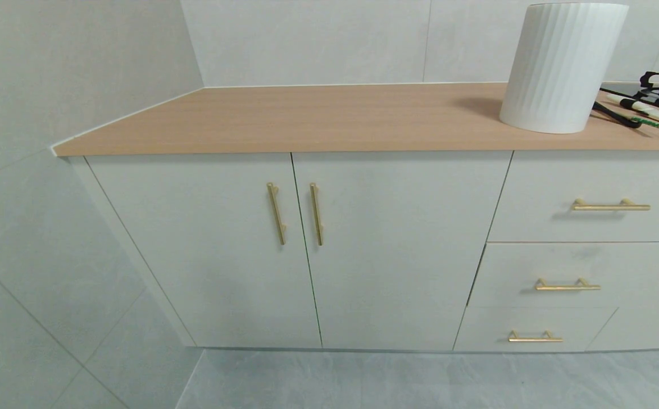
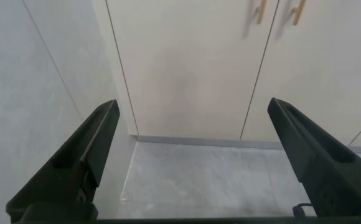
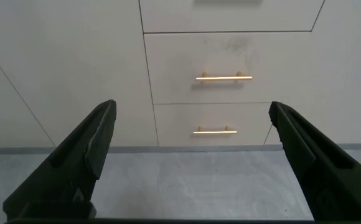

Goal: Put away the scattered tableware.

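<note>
Left gripper (image 2: 193, 106) and right gripper (image 3: 192, 104) both gape open and empty, down low by the cabinet (image 1: 397, 238). Utensils (image 1: 647, 111) lie on the countertop (image 1: 307, 119) just beside the white holder (image 1: 559, 68); they look thin, light, probably slippery, so I'd pinch mid-shaft

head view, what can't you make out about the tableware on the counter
Utensils, head view: cut off by the right edge, partly behind the white ribbed container; count and kinds unclear.
Cabinet doors, head view: shut, so the inside is hidden.
Drawers, head and right wrist views: shut, contents hidden.
</note>
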